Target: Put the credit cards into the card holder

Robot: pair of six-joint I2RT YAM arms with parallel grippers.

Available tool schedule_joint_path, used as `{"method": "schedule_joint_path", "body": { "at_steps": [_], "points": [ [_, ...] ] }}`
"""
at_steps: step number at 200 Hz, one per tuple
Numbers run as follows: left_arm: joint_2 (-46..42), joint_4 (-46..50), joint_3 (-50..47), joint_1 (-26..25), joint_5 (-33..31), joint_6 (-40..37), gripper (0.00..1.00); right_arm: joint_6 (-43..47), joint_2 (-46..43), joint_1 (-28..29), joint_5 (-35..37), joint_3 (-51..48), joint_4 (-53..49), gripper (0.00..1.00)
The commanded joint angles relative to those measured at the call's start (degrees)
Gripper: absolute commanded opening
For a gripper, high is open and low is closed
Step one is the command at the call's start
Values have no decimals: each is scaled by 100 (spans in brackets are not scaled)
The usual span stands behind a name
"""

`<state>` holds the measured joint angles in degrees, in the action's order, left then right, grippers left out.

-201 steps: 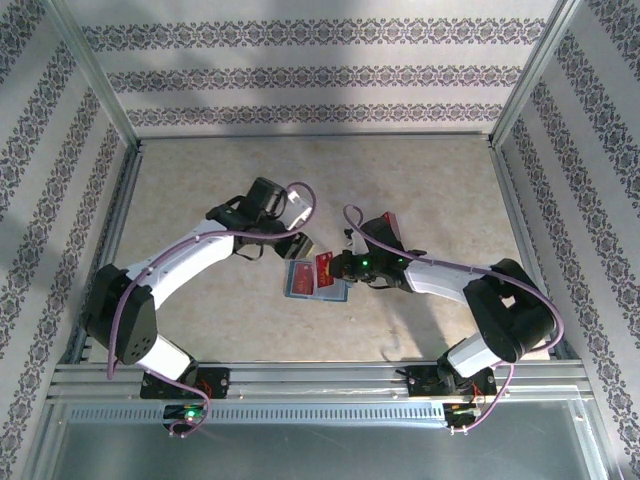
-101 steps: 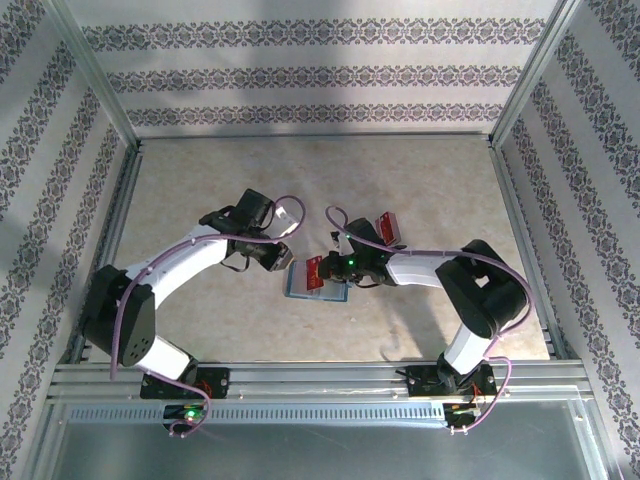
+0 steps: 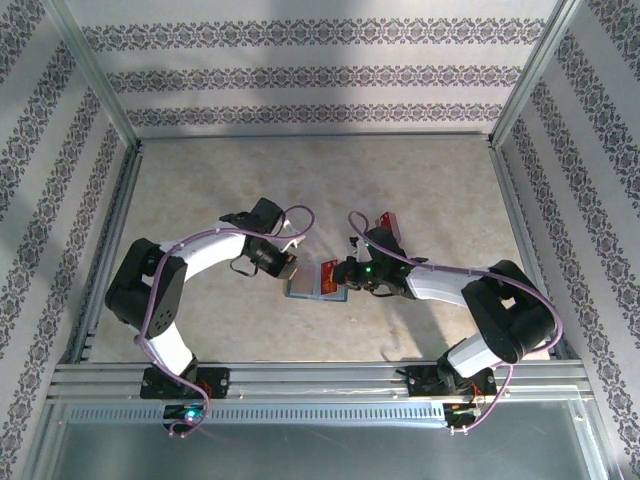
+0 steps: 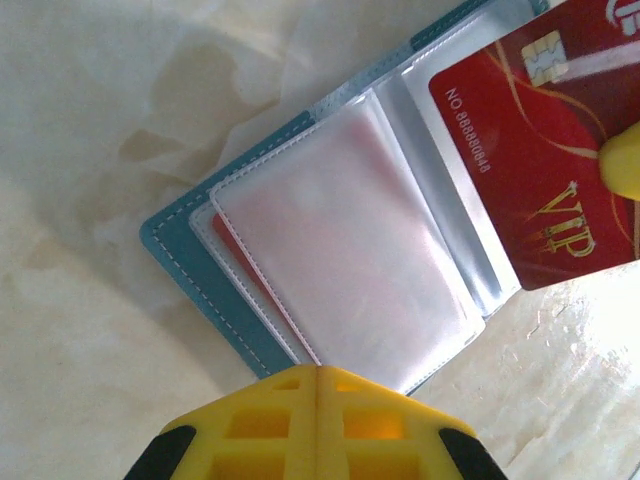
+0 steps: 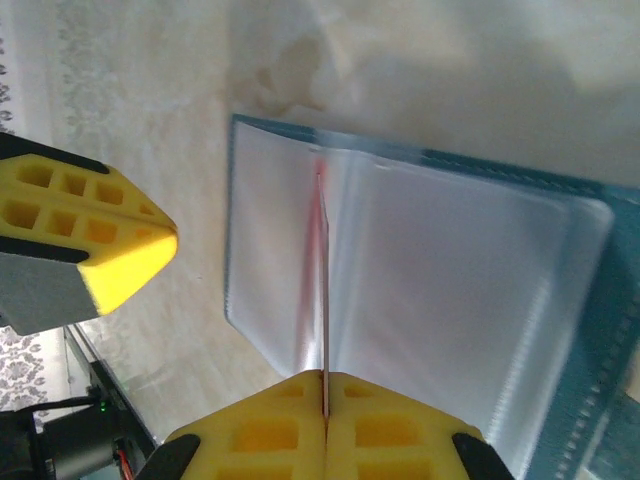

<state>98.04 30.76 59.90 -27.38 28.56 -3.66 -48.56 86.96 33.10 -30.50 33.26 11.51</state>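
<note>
Two grippers meet over the card holder (image 3: 308, 291), which lies open on the table (image 3: 250, 170) a little beyond the arm bases, about midway between them. The left gripper (image 3: 290, 266) is at the left edge of the holder, with its yellow fingers (image 4: 250, 440) pressed together. In the left wrist view their tips end just at the edge of the clear pockets; I cannot tell if they touch. A reddish shape shows through the clear pockets of that half. The right gripper (image 3: 338, 276) comes from the other side and pinches a red card (image 3: 327, 276) at one edge. In the right wrist view this card is seen edge-on, as a thin line, and its far end is at the fold between two clear leaves. In the left wrist view its face carries a gold chip and the word VIP. Farther back, a second red card (image 3: 385, 222) lies beside the right arm, apart from the holder.
</note>
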Motion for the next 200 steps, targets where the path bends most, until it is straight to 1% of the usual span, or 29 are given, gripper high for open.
{"method": "schedule_joint_path", "body": {
  "at_steps": [1,42,66,95,160,200],
  "points": [
    [165,-138,127,-49,95,113,1,-127,64,-28,-182,-74,281,0],
    [477,-121,237,-87,22,93,1,-80,142,-59,-296,-76,316,0],
    [573,-195,182,-108,1,97,1,-13,267,-58,-504,38,314,0],
    [555,-198,150,-113,-211,-2,1,1,280,-49,-566,57,301,0],
    [688,-212,196,-110,-220,-42,1,53,508,-32,-729,136,385,0],
    [648,-166,211,-111,-320,-100,1,36,413,-53,-759,154,344,0]
  ]
}}
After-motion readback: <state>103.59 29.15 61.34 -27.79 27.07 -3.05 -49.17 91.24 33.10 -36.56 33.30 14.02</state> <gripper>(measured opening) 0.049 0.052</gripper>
